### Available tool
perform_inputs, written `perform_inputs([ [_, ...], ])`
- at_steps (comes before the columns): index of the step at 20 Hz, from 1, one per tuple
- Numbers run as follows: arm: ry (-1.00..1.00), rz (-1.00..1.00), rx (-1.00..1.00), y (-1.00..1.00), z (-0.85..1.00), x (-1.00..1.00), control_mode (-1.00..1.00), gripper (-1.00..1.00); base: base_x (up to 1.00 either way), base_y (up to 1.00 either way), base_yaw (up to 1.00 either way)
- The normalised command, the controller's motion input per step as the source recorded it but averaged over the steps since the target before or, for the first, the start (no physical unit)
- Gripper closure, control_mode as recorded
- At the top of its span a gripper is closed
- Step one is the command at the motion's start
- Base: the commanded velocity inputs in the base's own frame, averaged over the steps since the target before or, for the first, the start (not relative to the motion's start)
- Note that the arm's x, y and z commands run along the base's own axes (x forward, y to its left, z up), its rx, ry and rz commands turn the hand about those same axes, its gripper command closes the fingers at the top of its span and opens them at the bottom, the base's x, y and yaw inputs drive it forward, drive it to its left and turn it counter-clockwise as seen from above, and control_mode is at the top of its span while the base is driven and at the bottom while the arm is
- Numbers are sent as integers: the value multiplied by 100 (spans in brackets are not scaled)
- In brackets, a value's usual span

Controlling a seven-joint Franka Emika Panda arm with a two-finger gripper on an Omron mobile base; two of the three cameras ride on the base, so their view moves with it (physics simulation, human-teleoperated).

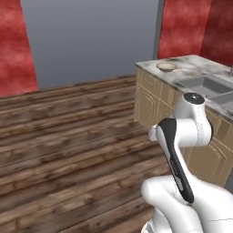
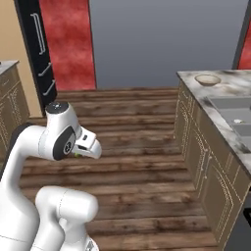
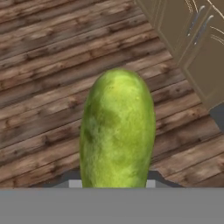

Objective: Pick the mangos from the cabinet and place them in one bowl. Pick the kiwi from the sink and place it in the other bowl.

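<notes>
A long green mango [image 3: 117, 131] stands upright in the hand view with my gripper [image 3: 114, 181] shut on its lower end; dark fingertips [image 3: 158, 177] peek out on either side. It hangs over the wooden floor. In the right base view the hand [image 2: 91, 145] sits low beside the arm, with a speck of green mango [image 2: 78, 154] under it. A shallow bowl with a tan rim [image 1: 166, 67] [image 2: 207, 79] rests at the far end of the marble counter. The grey sink [image 1: 205, 84] [image 2: 230, 105] is set into that counter, well to my right. I cannot make out the kiwi.
The counter [image 2: 235, 142] with its tan panelled doors [image 3: 197, 39] runs along the right. Open wooden floor [image 1: 68, 136] stretches ahead to a grey wall. A dark tall appliance [image 2: 39, 44] and another tan counter unit [image 2: 7, 98] stand at the left.
</notes>
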Motion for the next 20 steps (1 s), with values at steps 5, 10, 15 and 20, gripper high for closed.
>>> perform_inputs([
  [5, 0, 0, 0, 0, 0, 0, 100, 100, 60, -19, -15],
  [10, 0, 0, 0, 0, 0, 0, 100, 100, 56, -12, -19],
  [15, 0, 0, 0, 0, 0, 0, 100, 100, 42, -13, -24],
  [20, 0, 0, 0, 0, 0, 0, 100, 100, 14, -31, -33],
])
